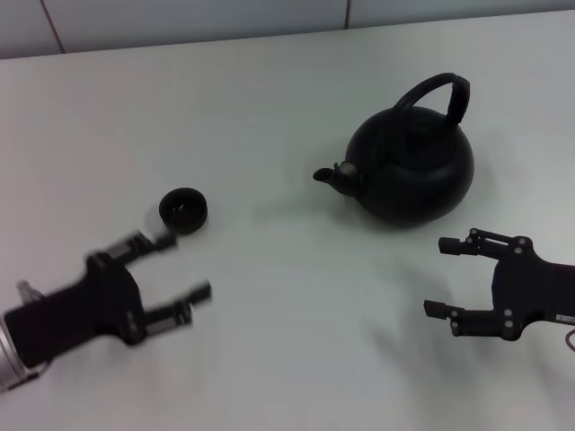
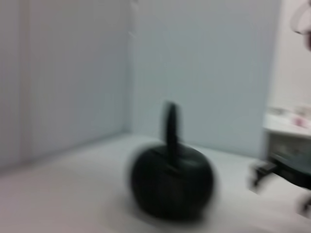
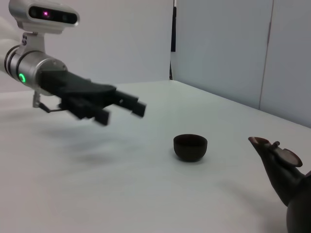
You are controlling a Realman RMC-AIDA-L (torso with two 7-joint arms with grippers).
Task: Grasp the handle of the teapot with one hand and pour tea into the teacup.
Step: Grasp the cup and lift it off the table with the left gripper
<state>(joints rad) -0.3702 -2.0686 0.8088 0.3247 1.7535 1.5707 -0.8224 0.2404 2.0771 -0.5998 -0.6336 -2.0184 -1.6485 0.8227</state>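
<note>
I see the white bench [image 1: 269, 341] carrying the black teapot [image 1: 413, 166] at far right, handle [image 1: 440, 94] arched upright, spout aimed left toward the teacup [image 1: 184, 208]. My right tool [image 1: 449, 277] hangs released just near the pot; my left tool [image 1: 184, 268] hangs released beside the cup.

Black two-fingered left claw [image 1: 184, 267] on silver wrist with green light.

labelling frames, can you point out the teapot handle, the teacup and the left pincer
handle [image 1: 442, 88], head view, top of the arch
teacup [image 1: 184, 209], head view, dark inside of the bowl
left pincer [image 1: 182, 266], head view, midway between its open fingertips
</note>
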